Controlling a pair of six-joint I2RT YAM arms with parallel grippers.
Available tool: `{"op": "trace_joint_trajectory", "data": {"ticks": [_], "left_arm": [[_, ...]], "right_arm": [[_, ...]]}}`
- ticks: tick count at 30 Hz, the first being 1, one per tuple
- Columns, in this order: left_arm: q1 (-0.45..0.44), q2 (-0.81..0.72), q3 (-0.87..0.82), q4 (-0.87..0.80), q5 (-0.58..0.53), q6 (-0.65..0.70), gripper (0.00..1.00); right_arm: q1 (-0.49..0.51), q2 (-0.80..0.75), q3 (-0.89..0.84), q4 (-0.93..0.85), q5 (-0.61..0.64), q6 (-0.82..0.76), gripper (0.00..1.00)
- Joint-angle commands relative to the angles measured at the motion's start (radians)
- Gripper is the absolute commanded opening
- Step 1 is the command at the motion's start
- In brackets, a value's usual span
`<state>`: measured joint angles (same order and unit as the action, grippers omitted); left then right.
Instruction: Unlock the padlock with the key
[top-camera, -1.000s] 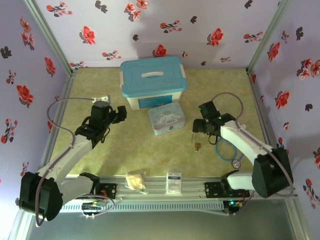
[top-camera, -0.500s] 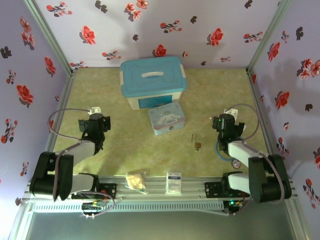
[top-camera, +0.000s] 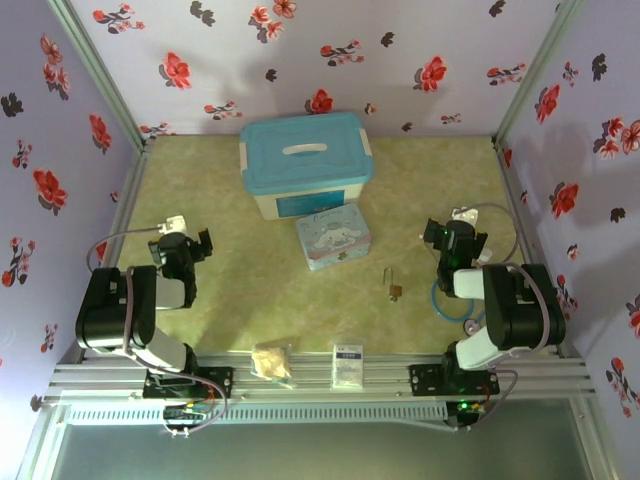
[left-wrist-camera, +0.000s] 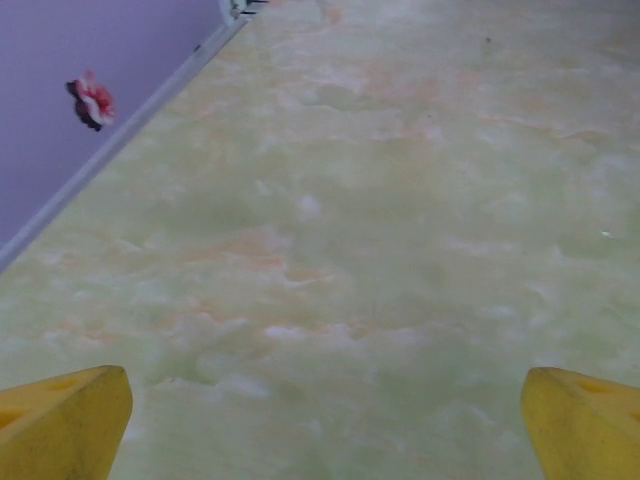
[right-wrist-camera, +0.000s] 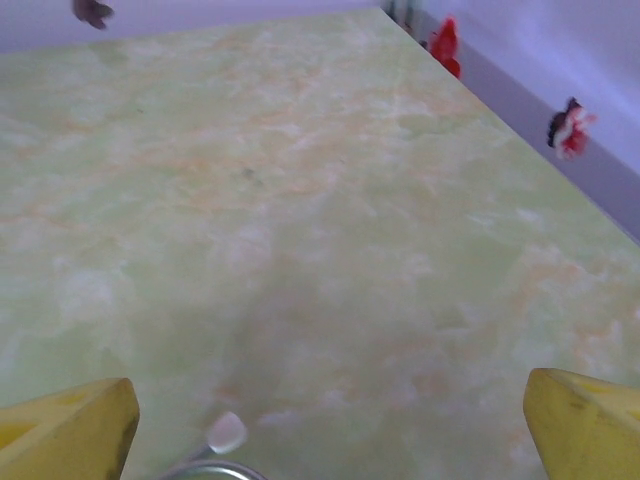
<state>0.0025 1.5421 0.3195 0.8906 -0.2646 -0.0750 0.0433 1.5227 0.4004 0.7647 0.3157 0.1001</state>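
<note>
Right gripper (top-camera: 447, 235), spread wide, is sitting just right of the padlock (top-camera: 395, 289), nearer than my equally spread left gripper (top-camera: 183, 245), so I'm favouring it.

Your left arm (top-camera: 128, 312) is folded close over its base at the near left side, and its wrist points away from you. The left gripper (top-camera: 186, 246) has its jaws spread wide and holds nothing; the yellow left fingertips (left-wrist-camera: 62, 425) sit in the two bottom corners of the left wrist view. Your right arm (top-camera: 512, 312) is folded in the same way on the right side. The right gripper (top-camera: 455, 238) is also spread wide and empty, with the yellow right fingertips (right-wrist-camera: 70, 430) far apart.
</note>
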Motion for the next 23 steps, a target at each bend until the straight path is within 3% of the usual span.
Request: {"op": "trace_joint_trajectory", "data": {"ticks": [1, 3, 5, 7, 23], "left_arm": [[-0.008, 0.002, 0.052, 0.042, 0.032, 0.011, 1.0], [-0.014, 0.003, 0.054, 0.038, 0.013, 0.014, 1.0], [-0.031, 0.006, 0.056, 0.042, -0.028, 0.022, 1.0], [-0.034, 0.008, 0.054, 0.047, -0.038, 0.023, 1.0], [-0.038, 0.008, 0.055, 0.047, -0.038, 0.025, 1.0]], "right_arm": [[-0.011, 0.019, 0.011, 0.055, -0.086, -0.005, 0.99], [-0.011, 0.056, -0.025, 0.186, -0.084, -0.012, 0.99], [-0.014, 0.029, 0.0, 0.078, -0.087, -0.004, 0.99], [-0.014, 0.047, -0.014, 0.141, -0.084, -0.006, 0.99], [-0.028, 0.036, -0.011, 0.12, -0.122, -0.005, 0.99]]}}
